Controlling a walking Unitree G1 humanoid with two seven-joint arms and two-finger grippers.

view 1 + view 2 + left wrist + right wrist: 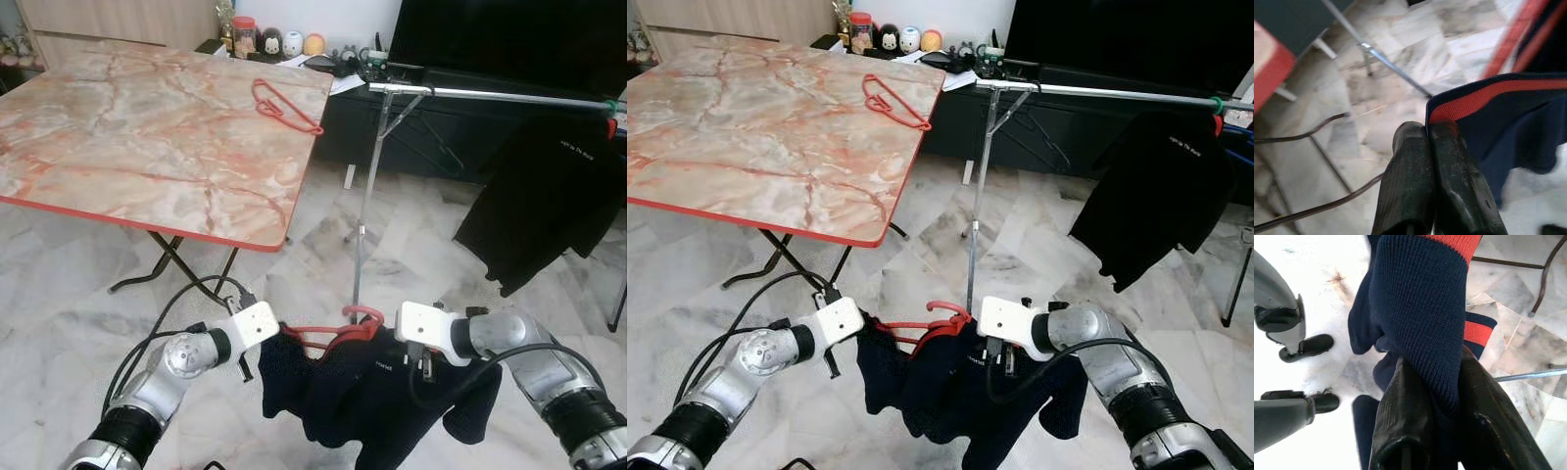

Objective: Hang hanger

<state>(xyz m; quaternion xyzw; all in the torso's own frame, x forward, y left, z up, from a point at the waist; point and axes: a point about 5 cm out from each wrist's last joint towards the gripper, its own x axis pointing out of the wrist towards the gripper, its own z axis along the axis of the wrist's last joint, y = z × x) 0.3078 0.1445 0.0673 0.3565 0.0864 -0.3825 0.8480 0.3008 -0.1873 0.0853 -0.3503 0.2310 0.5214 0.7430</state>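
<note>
Lower centre of the frame: navy sweater (372, 401) partly on a red hanger (338, 331), held up between both arms. Left pincer (1431, 147) closed, pinching the sweater's red-trimmed edge. Right pincer (1442, 396) clamped on the knit fabric at the other shoulder. Garment rail (509, 95) runs across the upper right, black shirt (554, 196) hanging at its far end. Spare red hanger (284, 106) lies on the marble table (118, 147), upper left. Step looks like fitting the hanger, left end not yet inside the sweater. Next move probably needs stretching the neckline open to get it over the hanger's free left end.
</note>
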